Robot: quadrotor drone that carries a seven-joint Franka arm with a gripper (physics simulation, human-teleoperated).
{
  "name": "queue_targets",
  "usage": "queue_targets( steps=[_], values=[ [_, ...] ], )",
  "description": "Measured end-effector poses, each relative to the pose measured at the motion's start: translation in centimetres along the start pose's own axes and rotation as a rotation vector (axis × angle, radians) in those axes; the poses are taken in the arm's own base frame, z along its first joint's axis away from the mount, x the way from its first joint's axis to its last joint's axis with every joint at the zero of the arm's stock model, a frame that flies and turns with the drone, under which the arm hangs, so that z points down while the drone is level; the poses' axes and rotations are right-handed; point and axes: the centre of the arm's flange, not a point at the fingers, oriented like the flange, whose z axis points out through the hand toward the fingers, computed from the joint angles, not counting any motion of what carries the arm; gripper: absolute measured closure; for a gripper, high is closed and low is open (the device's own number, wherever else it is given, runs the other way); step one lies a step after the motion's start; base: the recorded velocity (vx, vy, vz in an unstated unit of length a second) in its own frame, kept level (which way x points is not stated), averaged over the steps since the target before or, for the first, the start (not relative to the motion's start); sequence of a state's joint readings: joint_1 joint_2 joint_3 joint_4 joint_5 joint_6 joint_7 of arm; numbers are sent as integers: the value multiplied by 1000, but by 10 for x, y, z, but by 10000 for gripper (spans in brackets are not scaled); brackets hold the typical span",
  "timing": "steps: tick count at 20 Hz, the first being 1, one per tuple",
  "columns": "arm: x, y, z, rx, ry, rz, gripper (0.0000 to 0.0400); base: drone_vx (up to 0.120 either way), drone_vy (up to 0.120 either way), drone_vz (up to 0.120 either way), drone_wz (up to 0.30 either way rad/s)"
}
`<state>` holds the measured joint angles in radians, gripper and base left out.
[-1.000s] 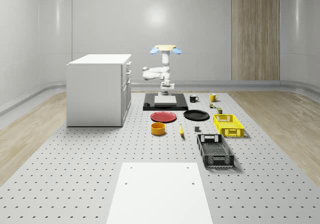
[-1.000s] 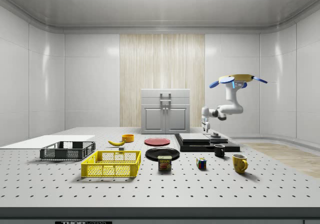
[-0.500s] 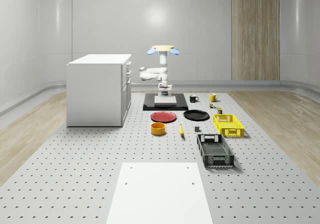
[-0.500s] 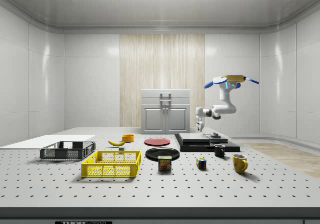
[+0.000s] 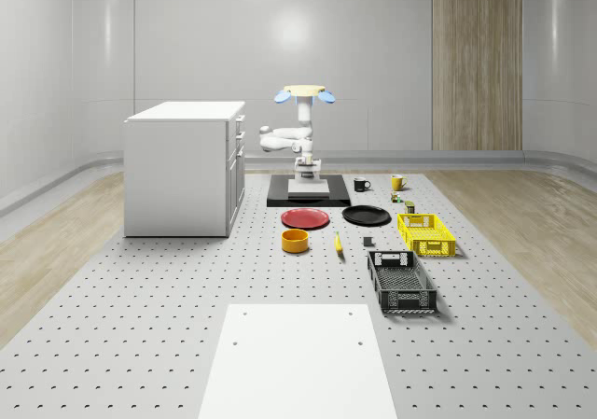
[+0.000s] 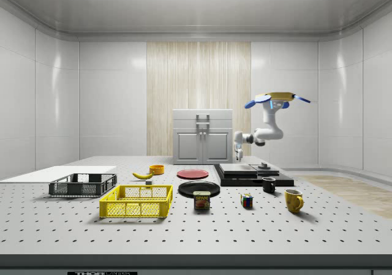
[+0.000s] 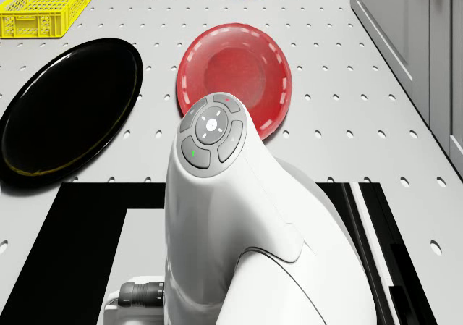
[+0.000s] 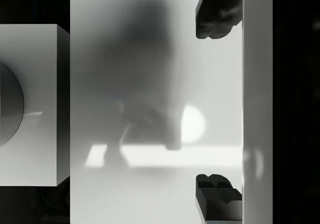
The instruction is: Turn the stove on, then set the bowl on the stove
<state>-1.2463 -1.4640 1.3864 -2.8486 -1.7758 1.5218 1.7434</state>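
The stove (image 5: 308, 191) is a black slab with a pale grey plate (image 8: 150, 104), standing behind the red plate. Its round knob (image 6: 264, 165) sits at the end toward the side view's right, and part of it shows in the wrist view (image 8: 7, 104). The drone (image 6: 275, 97) hovers above the stove's far end. Its arm bends down, and the gripper (image 6: 237, 157) hangs just over the grey plate, apart from the knob. The gripper (image 8: 217, 104) is open with nothing between its fingers (image 8: 217, 14). The orange bowl (image 5: 296, 241) stands on the table in front of the red plate, far from the gripper.
A white cabinet (image 5: 182, 167) stands at the whole-scene view's left of the stove. A red plate (image 5: 305, 218) and a black plate (image 5: 366, 216) lie before it. A banana (image 5: 338, 244), a yellow crate (image 5: 426, 233), a black crate (image 5: 401, 281) and two mugs (image 5: 396, 182) lie to the right.
The drone and arm have drifted toward the side view's left, carrying the gripper from beside the knob to over the stove's grey plate. The bowl has not moved.
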Motion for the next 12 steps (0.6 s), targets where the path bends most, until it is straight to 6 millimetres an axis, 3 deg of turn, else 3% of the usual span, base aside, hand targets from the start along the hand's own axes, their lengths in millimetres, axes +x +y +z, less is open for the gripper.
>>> queue_targets(
  steps=[12],
  values=[
    [0, 0, 0, 0, 0, 0, 0, 120, 0, 0, 0]
  ],
)
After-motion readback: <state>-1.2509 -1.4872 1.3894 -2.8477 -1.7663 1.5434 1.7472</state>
